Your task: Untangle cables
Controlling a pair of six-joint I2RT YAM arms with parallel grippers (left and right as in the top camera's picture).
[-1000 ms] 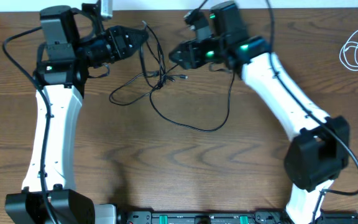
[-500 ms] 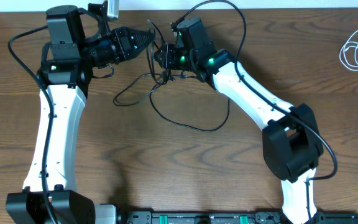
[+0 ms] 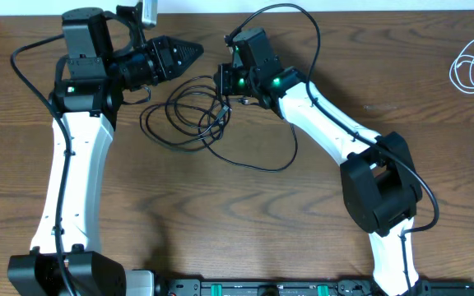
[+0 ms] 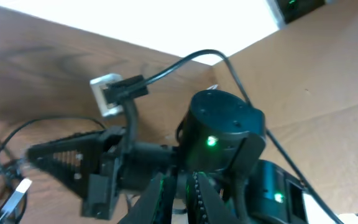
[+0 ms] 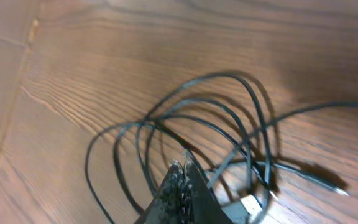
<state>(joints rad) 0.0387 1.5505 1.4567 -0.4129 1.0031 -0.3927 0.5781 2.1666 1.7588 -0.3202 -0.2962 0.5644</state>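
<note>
Wooden surface point(image 3: 303, 222) holds a looped black cable point(image 3: 257, 169); left hand point(image 3: 194, 49) pinched together nearby, right hand point(image 5: 181, 165) closed at the tangle.

Right arm swung left across tabletop point(image 3: 245, 214); elbow joint now nearer centre. Right pincer point(image 3: 222, 85) moved from open spot right of tangle to its right edge, jaws gone from apart to closed; wrist view shows tip among strands, grip unclear. Black cable point(image 3: 179, 115) changed shape: loose sprawl now bunched into several overlapping loops, shifted left below left pincer point(image 3: 194, 49). Strand formerly rising to left pincer tip no longer there; cable lies lower, apart from it.
</note>
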